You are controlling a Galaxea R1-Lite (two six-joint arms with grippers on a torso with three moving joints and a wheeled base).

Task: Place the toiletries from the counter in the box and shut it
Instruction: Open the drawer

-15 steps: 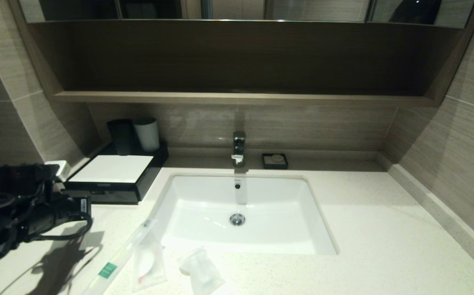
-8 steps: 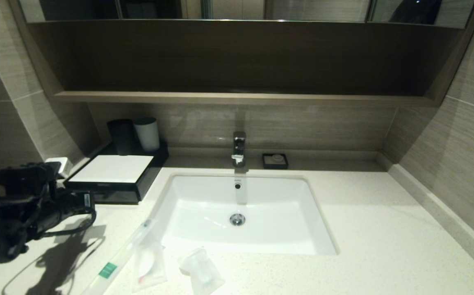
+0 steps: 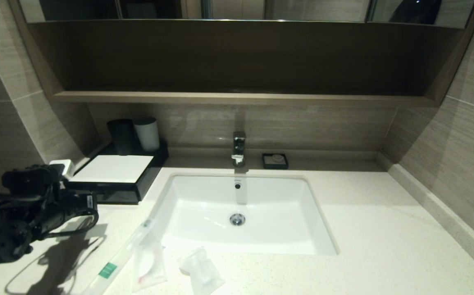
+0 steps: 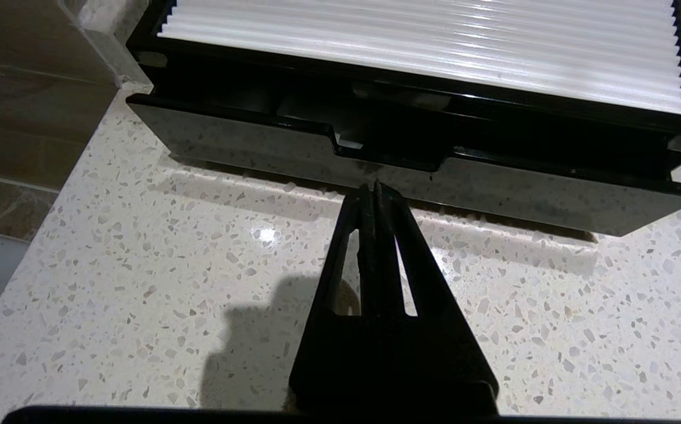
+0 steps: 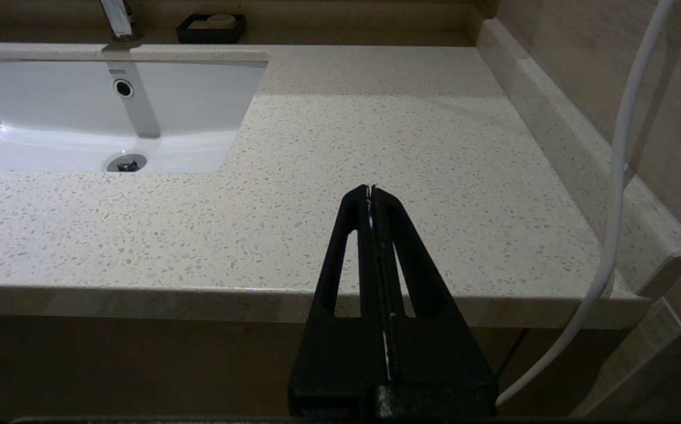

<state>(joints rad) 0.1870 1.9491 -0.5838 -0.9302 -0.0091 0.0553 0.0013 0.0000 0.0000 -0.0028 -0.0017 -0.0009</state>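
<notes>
At far left, the left gripper (image 4: 376, 187), fingers pressed together and empty, points at the notch in the drawer front of the box (image 4: 411, 176); hooking that notch squarely should pull it open. Rightward, the toiletries (image 3: 149, 258) lie on the counter (image 3: 384, 246) before the basin; the right gripper (image 5: 371, 189) rests clenched past the edge.

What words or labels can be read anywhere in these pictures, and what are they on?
"TOTO": on the back wall of the white basin, above its overflow hole.
Green label on the toothbrush packet: print too small to read.
White sticker on the left gripper's arm, in the head view: unreadable.
Nothing else legible.
</notes>
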